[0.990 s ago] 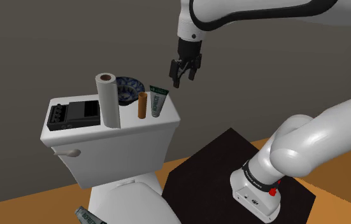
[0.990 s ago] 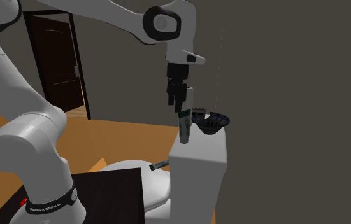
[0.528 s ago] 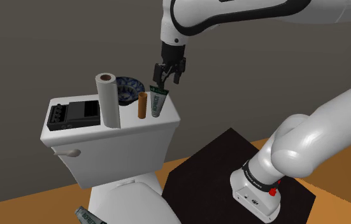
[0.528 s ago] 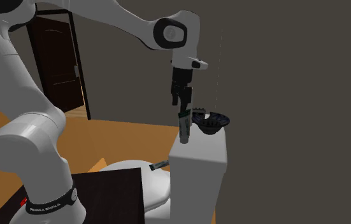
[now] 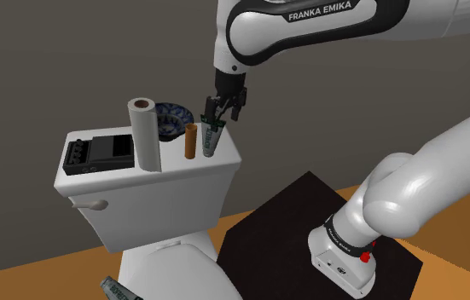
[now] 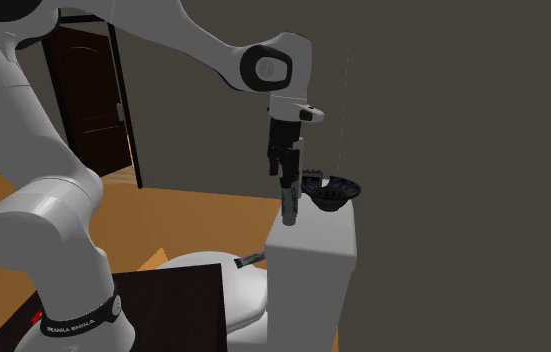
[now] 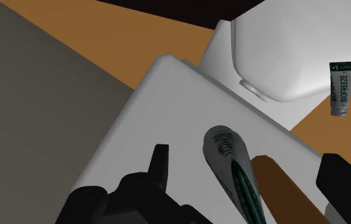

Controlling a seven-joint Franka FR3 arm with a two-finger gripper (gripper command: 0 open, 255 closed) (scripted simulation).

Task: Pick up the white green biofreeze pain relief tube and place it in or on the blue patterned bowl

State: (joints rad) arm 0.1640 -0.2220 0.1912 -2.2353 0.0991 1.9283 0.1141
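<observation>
Two black fingers [image 7: 158,164] of the gripper [image 5: 217,120] stand wide apart, straddling the top of the upright tube [image 5: 210,143] without clasping it. Tube stands on the toilet tank [image 5: 160,168], beside a brown stick [image 5: 190,141], near the bowl [image 5: 176,118].

Shoulder view: moderate, even light that seems to fall from above. The toilet tank [image 5: 152,183] lid reads pale grey-white and its front face is a shade darker. The arm [image 5: 420,192] carries broad soft highlights on its upper curves, with grey shading beneath. The gripper [image 5: 214,124] renders flat black. The stand [image 5: 284,222] top is near black. The wall [image 5: 54,60] is a dull, uniform grey-brown.
Second exterior view: dimmer. The door [image 6: 83,95] is very dark brown, the tank side is mid grey, and the floor [image 6: 193,215] is warm orange.
Wrist view: the tank lid is evenly lit, with soft-edged shading.
</observation>
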